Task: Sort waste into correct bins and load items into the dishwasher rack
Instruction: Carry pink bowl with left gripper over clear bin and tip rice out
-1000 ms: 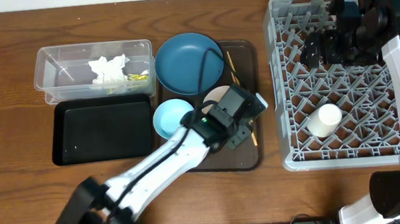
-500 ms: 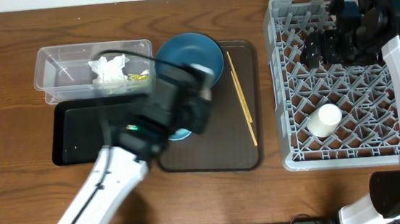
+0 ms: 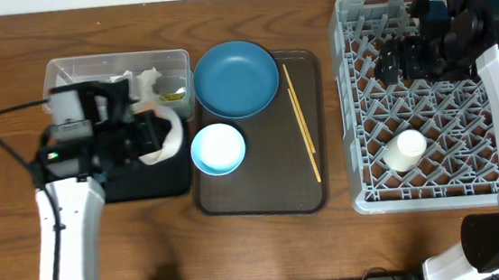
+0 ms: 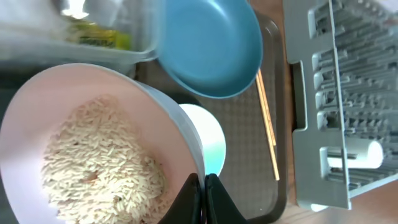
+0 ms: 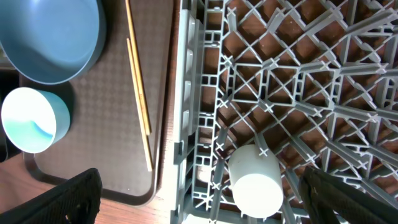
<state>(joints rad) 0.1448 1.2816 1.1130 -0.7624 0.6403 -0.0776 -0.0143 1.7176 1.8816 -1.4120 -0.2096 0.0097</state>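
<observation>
The left arm (image 3: 62,220) stretches over the black tray (image 3: 149,183) at the left. The left gripper (image 4: 203,198) is clamped on the rim of the tilted cream bowl (image 4: 93,87), which holds rice (image 4: 99,168). The right gripper (image 3: 398,59) hovers over the far side of the rack (image 3: 372,197), its 2 jaws wide apart and empty. 1 cup (image 3: 405,151) lies in the near part of the rack.

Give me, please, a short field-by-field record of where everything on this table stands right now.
Left gripper: shut on rim of cream bowl holding white rice grains, over shallow black rectangular tray
Right gripper: open, empty, above large grey plastic lattice dishwasher rack
In rack: small white cup
Clear rectangular plastic tub: crumpled white tissue paper, small yellow wrapper
Brown serving tray: dark-blue round plate, light-blue bowl, thin wooden chopsticks
</observation>
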